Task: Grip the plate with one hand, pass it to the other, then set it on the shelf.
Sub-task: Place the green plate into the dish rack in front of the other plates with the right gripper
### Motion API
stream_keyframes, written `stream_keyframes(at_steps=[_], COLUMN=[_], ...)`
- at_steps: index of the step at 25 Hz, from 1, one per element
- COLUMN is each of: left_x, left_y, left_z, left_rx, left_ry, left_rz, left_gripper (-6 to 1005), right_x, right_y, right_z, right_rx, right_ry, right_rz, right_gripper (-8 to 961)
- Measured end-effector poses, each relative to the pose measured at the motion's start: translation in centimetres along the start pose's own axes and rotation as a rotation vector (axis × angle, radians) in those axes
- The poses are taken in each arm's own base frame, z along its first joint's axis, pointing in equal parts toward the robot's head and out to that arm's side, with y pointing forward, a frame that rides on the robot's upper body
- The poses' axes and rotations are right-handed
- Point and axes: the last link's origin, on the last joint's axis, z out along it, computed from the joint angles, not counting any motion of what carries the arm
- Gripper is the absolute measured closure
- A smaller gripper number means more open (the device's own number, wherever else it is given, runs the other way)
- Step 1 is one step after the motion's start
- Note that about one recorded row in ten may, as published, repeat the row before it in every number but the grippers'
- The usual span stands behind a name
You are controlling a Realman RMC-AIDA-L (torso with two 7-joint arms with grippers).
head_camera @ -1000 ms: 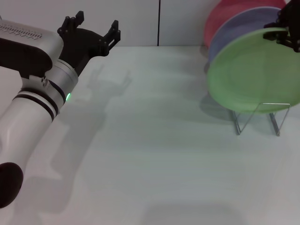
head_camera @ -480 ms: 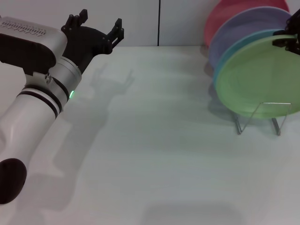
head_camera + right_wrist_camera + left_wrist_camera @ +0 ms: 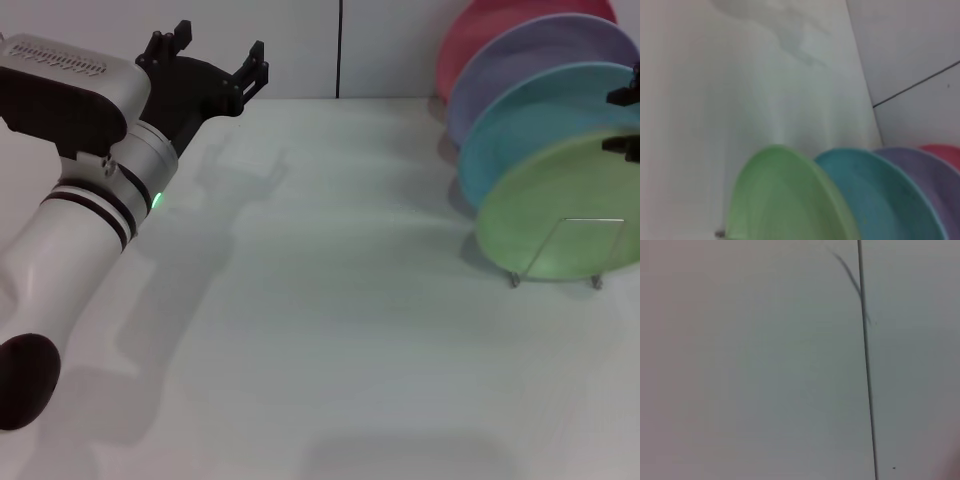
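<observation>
The light green plate [image 3: 560, 215] leans in the front slot of the wire shelf [image 3: 578, 222] at the right, in front of the other plates. It also shows in the right wrist view [image 3: 785, 200]. My right gripper [image 3: 624, 120] is at the right edge of the head view by the plate's upper rim. Its two fingers stand apart, one above the rim and one at it, so it looks open. My left gripper [image 3: 210, 60] is open and empty, raised at the far left, far from the shelf. The left wrist view shows only a wall.
Behind the green plate stand a light blue plate [image 3: 535, 120], a lavender plate [image 3: 540, 55] and a pink plate [image 3: 495, 30]. They also show in the right wrist view, blue [image 3: 880, 195] and lavender [image 3: 925, 175]. The white table [image 3: 330, 300] spreads left of the shelf.
The green plate has sunk and tilted down into the shelf's front slot, uncovering the blue plate. My right gripper's fingers have spread apart. My left arm has shifted slightly.
</observation>
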Motion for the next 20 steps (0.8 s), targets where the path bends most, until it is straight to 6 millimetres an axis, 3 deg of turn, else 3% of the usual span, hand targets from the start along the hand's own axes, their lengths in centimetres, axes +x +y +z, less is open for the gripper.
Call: stream_keyframes(at_steps=[4, 8, 12, 20], left_x=[-0.1, -0.6, -0.7, -0.7], left_y=[0.0, -0.2, -0.3, 0.0], left_z=[0.0, -0.1, -0.1, -0.1], left_rx=[0.001, 0.005, 0.007, -0.007], left_ry=[-0.005, -0.017, -0.022, -0.021], left_rz=[0.002, 0.007, 0.010, 0.021], left_gripper=[138, 138, 138, 138], right_x=[0.2, 0.2, -0.8, -1.5], right_y=[0.6, 1.4, 1.7, -0.5], right_z=[0.4, 0.6, -0.5, -2.0], right_rx=[-0.043, -0.077, -0.076, 0.088], right_ry=[0.023, 0.009, -0.067, -0.119], right_rz=[0.052, 0.101, 0.148, 0.207], right_gripper=[465, 433, 400, 378])
